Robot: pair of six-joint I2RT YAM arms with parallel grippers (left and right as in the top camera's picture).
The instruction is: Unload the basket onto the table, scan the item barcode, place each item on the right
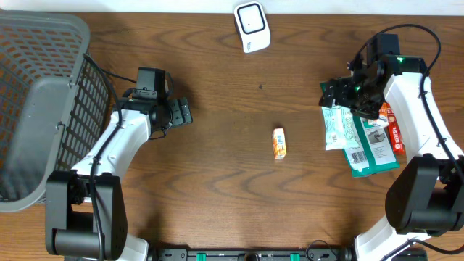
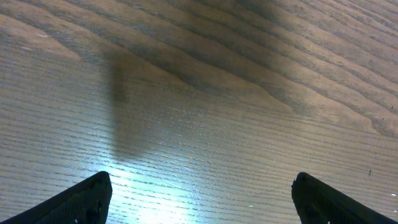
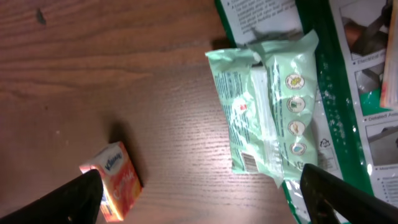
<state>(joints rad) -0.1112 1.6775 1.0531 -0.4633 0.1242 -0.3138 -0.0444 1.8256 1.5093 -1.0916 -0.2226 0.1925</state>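
A white barcode scanner [image 1: 252, 27] lies at the table's far edge, right of centre. A small orange tissue pack [image 1: 279, 143] [image 3: 115, 180] lies alone mid-table. At the right is a pile: a pale green wipes pack [image 1: 336, 127] [image 3: 267, 106] with a barcode on it, over a green-and-white packet [image 1: 371, 148] [image 3: 348, 74]. My right gripper [image 1: 339, 98] [image 3: 202, 190] hangs open above the wipes pack's far end, holding nothing. My left gripper [image 1: 180, 114] [image 2: 200, 190] is open over bare wood on the left.
A grey wire basket [image 1: 43, 87] fills the far left side. A red-labelled packet [image 1: 392, 129] lies at the right edge of the pile. Bare wood lies between the tissue pack and my left gripper.
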